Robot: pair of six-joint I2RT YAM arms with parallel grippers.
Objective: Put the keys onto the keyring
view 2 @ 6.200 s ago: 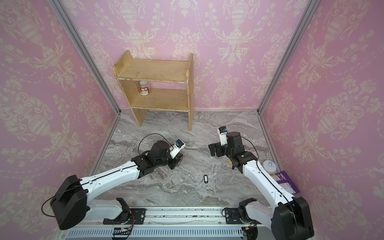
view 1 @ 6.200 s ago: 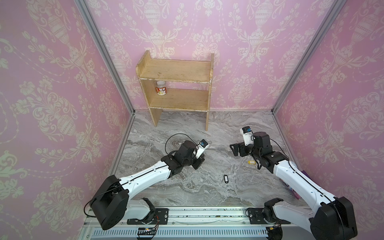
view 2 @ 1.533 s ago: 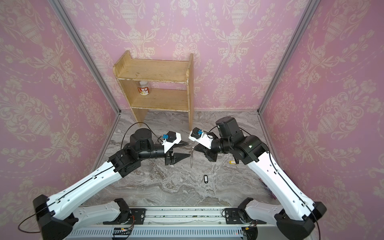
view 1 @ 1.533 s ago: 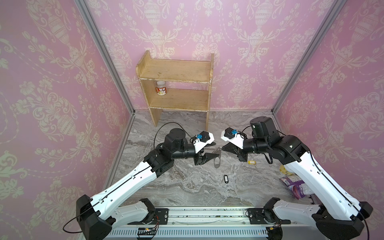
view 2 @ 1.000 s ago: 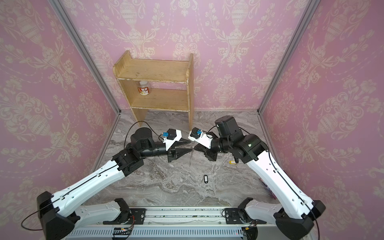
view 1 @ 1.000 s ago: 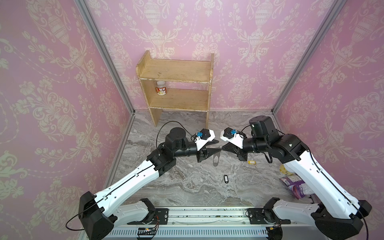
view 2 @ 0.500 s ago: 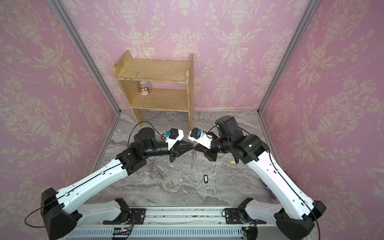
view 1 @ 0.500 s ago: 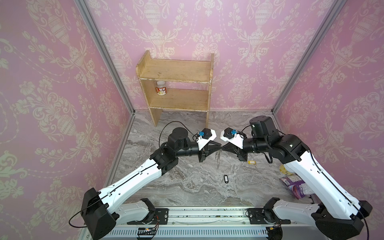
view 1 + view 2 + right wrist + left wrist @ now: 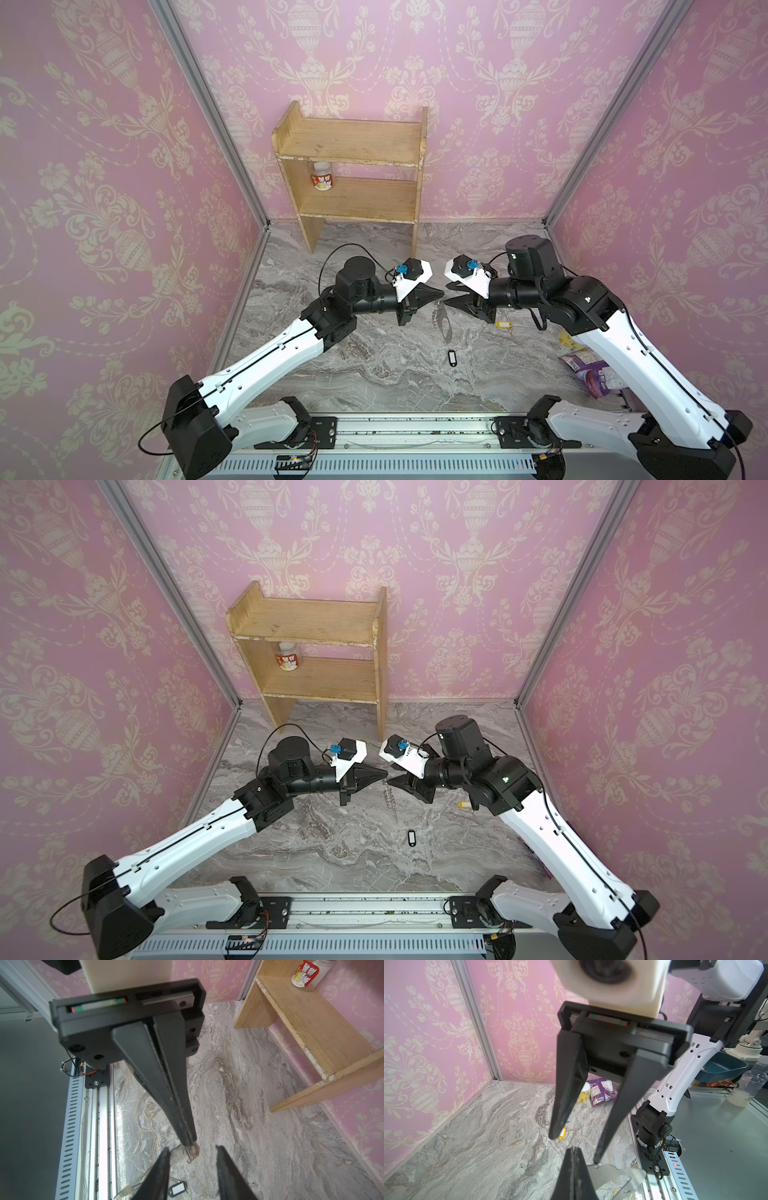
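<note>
Centrally, keyring [image 9: 444, 328] hanging long axis down from clenched left jaws, clear of the desk [image 9: 374, 374]; right jaws released, tips flanking its top. Black key [image 9: 451, 357] on desk below; yellow key [image 9: 503, 325] nearer right arm, likely next pick.

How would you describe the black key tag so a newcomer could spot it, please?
From the wooden shelf, come forward over the marble table. The black tag lies alone, mid-table; like the yellow tag by the right arm, it has a pale window.
</note>
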